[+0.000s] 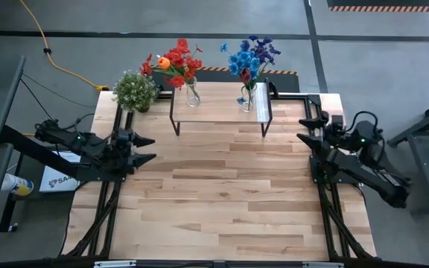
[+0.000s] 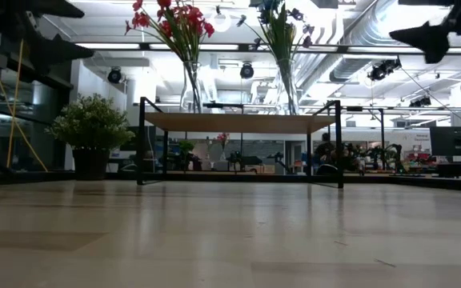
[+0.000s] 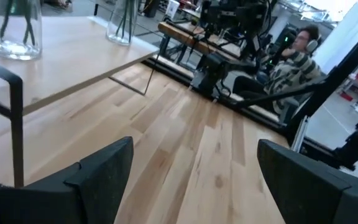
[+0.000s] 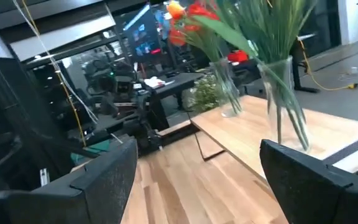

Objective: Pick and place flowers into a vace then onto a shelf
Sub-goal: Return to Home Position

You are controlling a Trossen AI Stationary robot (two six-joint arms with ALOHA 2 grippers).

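Two clear glass vases stand on the shelf (image 1: pixel 220 115) at the table's far side. The left vase (image 1: pixel 192 94) holds red and orange flowers (image 1: pixel 174 61); the right vase (image 1: pixel 247 98) holds blue flowers (image 1: pixel 250 56). In the low view the shelf (image 2: pixel 238 122) stands on thin black legs. My left gripper (image 1: pixel 147 148) hovers open at the table's left edge, pointing right. My right gripper (image 1: pixel 310 128) hovers open at the right edge, pointing left. Both are near the shelf and hold nothing.
A bushy green potted plant (image 1: pixel 135 91) stands at the table's far left corner, beside the shelf. A person (image 3: pixel 296 55) sits beyond the table's right side. The wide plank tabletop (image 1: pixel 222 193) lies bare between the two arms.
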